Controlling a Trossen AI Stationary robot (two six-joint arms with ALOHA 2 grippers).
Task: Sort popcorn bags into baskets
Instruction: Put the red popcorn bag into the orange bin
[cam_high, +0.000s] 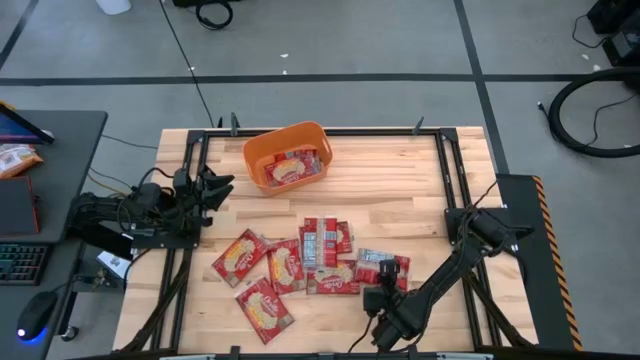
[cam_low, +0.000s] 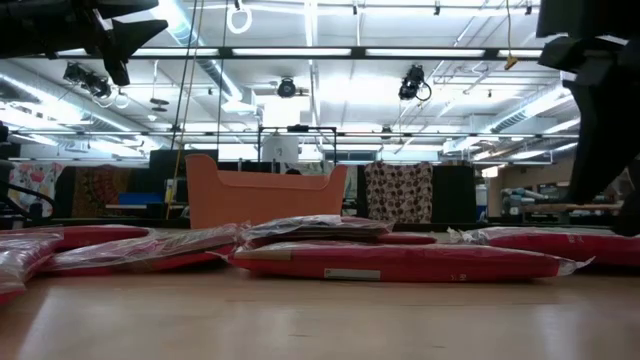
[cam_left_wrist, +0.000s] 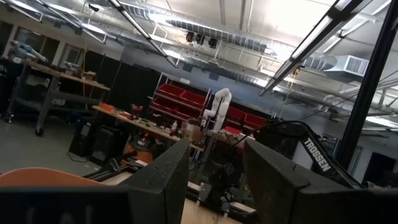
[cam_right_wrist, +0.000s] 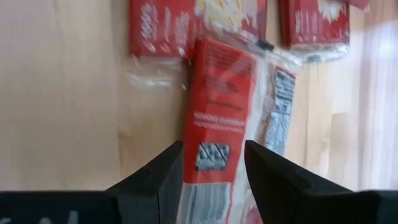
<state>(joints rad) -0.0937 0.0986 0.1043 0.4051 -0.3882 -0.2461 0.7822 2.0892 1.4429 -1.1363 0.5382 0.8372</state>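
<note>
An orange basket (cam_high: 262, 150) stands at the table's far middle with red popcorn bags (cam_high: 292, 168) inside; it also shows in the low view (cam_low: 265, 195). Several more red bags (cam_high: 300, 262) lie flat and partly overlapping on the near middle of the table. My right gripper (cam_high: 385, 285) is at the near right end of that pile, open over one red bag (cam_right_wrist: 221, 93). My left gripper (cam_high: 218, 186) is open and empty at the table's left side, beside the basket, its fingers (cam_left_wrist: 168, 180) apart. My right gripper has a red bag's middle part, with the barcode patch (cam_right_wrist: 211, 155), in view between its two fingers. The fingers slant down from the table's near side and lie along the bag. The bag stretches away from the fingers over the other bags.
Black frame rails (cam_high: 190, 160) run along the table's left and right sides. A side desk at the left holds an orange-and-white snack bag (cam_high: 15, 158), a keyboard (cam_high: 20, 262) and a mouse (cam_high: 32, 315). Bare wood (cam_high: 400, 190) lies between the basket and the pile.
</note>
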